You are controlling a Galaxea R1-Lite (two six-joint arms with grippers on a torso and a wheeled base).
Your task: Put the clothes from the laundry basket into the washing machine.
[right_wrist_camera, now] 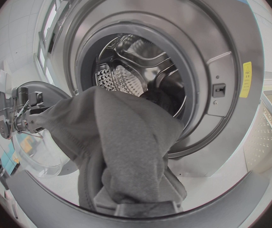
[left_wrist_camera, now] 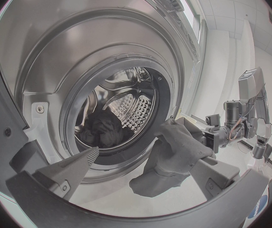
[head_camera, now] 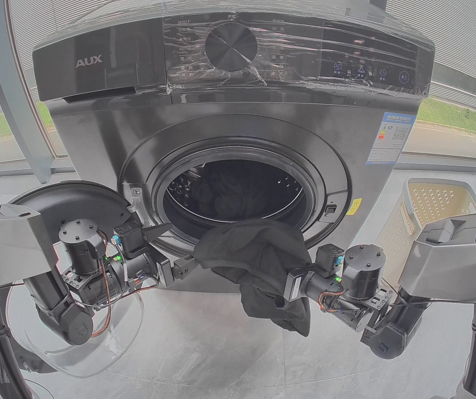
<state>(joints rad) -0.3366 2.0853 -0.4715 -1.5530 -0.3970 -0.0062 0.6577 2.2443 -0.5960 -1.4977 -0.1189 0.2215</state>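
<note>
Matt cloth garment (head_camera: 260,256); glossy metal drum (left_wrist_camera: 132,108)

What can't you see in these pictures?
Head view: the right arm covers the bottom of the basket; clothes left unknown.
Left wrist view: the clothes in the drum are a dark heap, uncountable.
Head view: the dark cloth in the right gripper is bunched; shirt or trousers unclear.

the upper half of the washing machine (head_camera: 110,134) mouth is free for you to pass. a dark garment (head_camera: 260,256) hangs across its lower rim and blocks that part. dark clothes (head_camera: 232,192) lie inside the drum. the open door (head_camera: 66,203) stands to the left, the laundry basket (head_camera: 443,198) to the right.
</note>
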